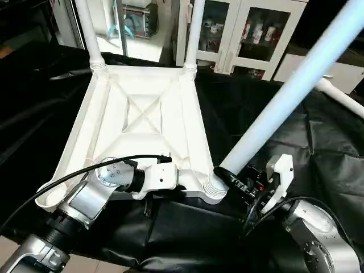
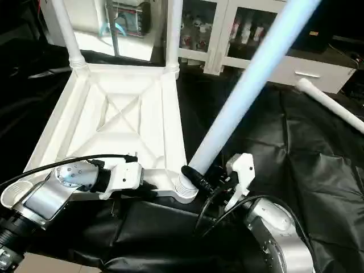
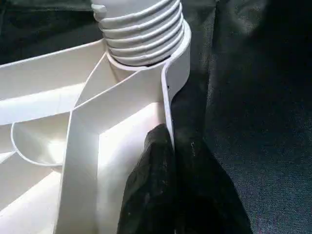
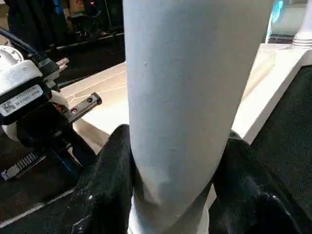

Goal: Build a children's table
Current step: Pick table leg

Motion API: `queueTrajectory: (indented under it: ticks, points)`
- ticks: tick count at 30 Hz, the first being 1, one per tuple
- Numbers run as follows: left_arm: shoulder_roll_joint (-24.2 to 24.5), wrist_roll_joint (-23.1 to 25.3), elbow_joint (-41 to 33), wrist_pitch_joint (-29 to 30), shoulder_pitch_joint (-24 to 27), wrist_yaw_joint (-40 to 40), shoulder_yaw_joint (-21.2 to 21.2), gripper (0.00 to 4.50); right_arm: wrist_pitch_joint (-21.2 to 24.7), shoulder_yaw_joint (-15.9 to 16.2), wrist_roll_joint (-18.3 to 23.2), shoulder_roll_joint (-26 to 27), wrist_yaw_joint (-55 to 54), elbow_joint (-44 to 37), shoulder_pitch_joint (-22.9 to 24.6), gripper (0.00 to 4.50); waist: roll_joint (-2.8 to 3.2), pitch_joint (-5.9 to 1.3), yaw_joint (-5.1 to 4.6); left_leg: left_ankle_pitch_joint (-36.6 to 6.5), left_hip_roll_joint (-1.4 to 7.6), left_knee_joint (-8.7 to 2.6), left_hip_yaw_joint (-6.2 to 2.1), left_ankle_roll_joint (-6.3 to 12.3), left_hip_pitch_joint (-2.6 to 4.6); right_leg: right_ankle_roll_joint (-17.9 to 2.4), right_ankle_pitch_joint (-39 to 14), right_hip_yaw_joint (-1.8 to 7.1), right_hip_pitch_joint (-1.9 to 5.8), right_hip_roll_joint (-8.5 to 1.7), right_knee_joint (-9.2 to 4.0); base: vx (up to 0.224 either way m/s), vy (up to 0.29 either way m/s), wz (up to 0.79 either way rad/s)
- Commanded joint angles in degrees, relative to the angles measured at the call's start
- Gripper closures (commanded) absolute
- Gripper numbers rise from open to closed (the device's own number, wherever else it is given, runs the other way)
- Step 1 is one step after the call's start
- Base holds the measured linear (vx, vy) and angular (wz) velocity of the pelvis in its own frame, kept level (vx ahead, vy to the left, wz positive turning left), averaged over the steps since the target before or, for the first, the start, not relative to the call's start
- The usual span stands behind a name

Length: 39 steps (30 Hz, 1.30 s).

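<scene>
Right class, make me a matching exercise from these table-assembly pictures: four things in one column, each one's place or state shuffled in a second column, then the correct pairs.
Things
1. left end effector
2. right end effector
3. tilted leg
4. loose leg

States
A. lying on the black cloth
B. ribbed end at a near corner socket
C. pinching the tabletop rim wall
D. gripping a leg just above its ribbed end

Pairs: 1-C, 2-D, 3-B, 4-A
</scene>
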Motion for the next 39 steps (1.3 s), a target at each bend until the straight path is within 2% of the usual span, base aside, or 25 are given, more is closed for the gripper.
queueTrajectory:
  ticks: [1,2,3,5,7,10,13,16,18,19,20,23,24,27,29,32,39]
  points:
    - [1.1,3.3,3.5,1.3,0.9,0.5,-1.7,4.5,2.6,3.9,-5.0,-2.0,0.3,3.6,1.7,2.65,0.27,-0.95,-0.61,-21.5,3.19,-5.1,-1.05,-2.39,0.87,-7.2,-14.5,1.77,-0.13,-2.34,-4.81,0.0,0.0,0.0]
    - [1.2,3.3,3.5,1.3,0.9,0.5,-1.7,4.5,2.9,5.4,-6.2,-3.0,1.1,3.7,1.2,2.65,0.24,-0.89,-0.62,-22.4,3.21,-5.17,-1.15,-2.56,0.9,-6.7,-17.0,1.83,-0.15,-2.49,-5.01,0.0,0.0,0.0]
    - [1.2,3.3,3.5,1.3,0.8,0.6,-1.7,4.5,3.1,5.8,-6.7,-3.5,1.3,3.7,1.0,2.65,0.02,-0.82,-0.72,-23.4,3.21,-5.22,-1.15,-2.72,0.95,-6.2,-19.0,1.88,-0.25,-2.52,-5.23,0.0,0.0,0.0]
    - [1.2,3.4,3.5,1.3,0.9,0.6,-1.7,4.5,3.0,6.2,-7.1,-3.8,1.6,4.0,0.9,2.65,0.06,-0.9,-0.63,-24.3,3.27,-5.19,-1.22,-2.88,1.18,-5.7,-21.0,2.03,-0.47,-2.72,-5.44,0.0,0.0,0.0]
    - [1.1,3.4,3.5,1.4,0.9,0.7,-1.6,4.5,2.9,6.9,-7.9,-4.5,2.0,4.3,0.9,2.65,0.14,-0.95,-0.55,-24.3,3.36,-5.26,-1.31,-3.02,1.21,-5.6,-21.0,2.03,-0.49,-2.73,-5.48,0.0,0.0,0.0]
    - [1.1,3.4,3.5,1.5,0.9,0.8,-1.5,4.5,2.8,7.3,-8.3,-4.8,1.7,4.9,0.9,2.65,-0.14,-1.09,-0.71,-25.3,3.37,-5.38,-1.41,-3.42,1.18,-5.7,-19.1,1.87,-0.48,-2.49,-5.32,0.0,0.0,0.0]
    - [1.1,3.4,3.6,1.5,0.9,1.0,-1.4,4.5,4.6,6.7,-8.3,-4.1,-0.9,7.2,0.5,2.66,-0.25,-1.12,-0.71,-25.5,3.32,-5.31,-1.31,-3.3,1.19,-5.8,-18.9,1.96,-0.56,-2.5,-5.36,0.0,0.0,0.0]
    - [1.1,3.4,3.7,1.5,0.9,1.1,-1.5,4.5,4.4,5.3,-8.3,-3.1,-2.8,10.4,-0.1,2.66,-0.24,-1.08,-0.81,-27.0,3.31,-5.37,-1.4,-3.62,1.23,-5.5,-21.1,1.96,-0.76,-2.59,-5.54,0.0,0.0,0.0]
    - [1.1,3.3,3.8,1.4,0.8,1.1,-1.5,4.5,5.1,4.0,-7.2,-2.0,-3.7,11.3,-0.6,2.66,-0.27,-0.87,-1.03,-30.0,3.32,-5.57,-1.75,-4.19,1.29,-4.6,-25.8,1.96,-1.03,-2.75,-5.99,0.0,0.0,0.0]
    - [1.1,3.3,3.9,1.3,0.8,1.1,-1.5,4.5,5.3,3.8,-7.0,-1.8,-3.8,11.4,-0.7,2.66,-0.27,-0.87,-1.03,-30.0,3.32,-5.57,-1.75,-4.19,1.29,-4.6,-25.8,1.96,-1.03,-2.75,-5.99,0.0,0.0,0.0]
    - [1.0,3.3,4.0,1.2,0.7,1.1,-1.5,4.5,5.7,3.2,-6.5,-1.4,-4.4,11.7,-1.0,2.66,-0.14,-0.91,-1.35,-32.5,3.28,-5.63,-2.06,-4.71,1.46,-4.0,-28.7,1.86,-1.26,-2.81,-6.31,0.0,0.0,0.0]
    - [1.0,3.3,4.3,1.1,0.5,1.2,-1.5,4.5,6.1,2.5,-6.2,-0.8,-5.4,12.5,-1.5,2.66,-0.02,-0.92,-1.83,-35.3,3.26,-5.77,-2.44,-5.1,1.59,-3.5,-31.5,1.71,-1.44,-2.87,-6.7,0.0,0.0,0.0]
    - [0.8,3.2,4.4,1.0,0.4,1.2,-1.5,4.5,5.5,2.3,-6.5,-0.7,-6.0,13.6,-1.5,2.66,-0.03,-1.01,-2.24,-36.2,3.27,-5.91,-2.7,-5.24,1.46,-3.5,-31.7,1.51,-1.27,-2.88,-6.72,0.0,0.0,0.0]
    - [0.8,3.2,4.4,1.0,0.3,1.3,-1.5,4.5,5.1,2.6,-6.7,-0.9,-5.9,13.8,-1.2,2.66,0.11,-1.04,-2.46,-37.0,3.29,-6.1,-2.81,-5.56,1.34,-3.8,-29.7,1.35,-1.21,-2.71,-6.69,0.0,0.0,0.0]
    - [0.8,3.2,4.4,1.0,0.4,1.3,-1.5,4.5,5.1,2.6,-6.8,-0.8,-5.8,13.9,-0.9,2.66,0.05,-1.1,-2.48,-37.3,3.27,-6.04,-2.72,-5.44,1.54,-3.9,-29.0,1.49,-1.42,-2.69,-6.74,0.0,0.0,0.0]
    - [0.8,3.1,4.4,0.9,0.4,1.3,-1.5,4.5,4.5,3.3,-7.7,-1.3,-5.6,14.3,-0.5,2.66,0.11,-1.27,-2.37,-35.5,3.31,-5.94,-2.39,-5.07,1.56,-4.6,-26.1,1.67,-1.41,-2.69,-6.62,0.0,0.0,0.0]
    - [0.7,3.1,4.8,0.4,0.1,1.1,-1.6,4.5,4.9,5.1,-9.8,-2.0,-6.5,14.3,-1.4,2.66,0.21,-1.19,-2.28,-34.6,3.29,-5.94,-2.25,-5.01,1.5,-4.8,-25.7,1.73,-1.35,-2.68,-6.54,0.0,0.0,0.0]
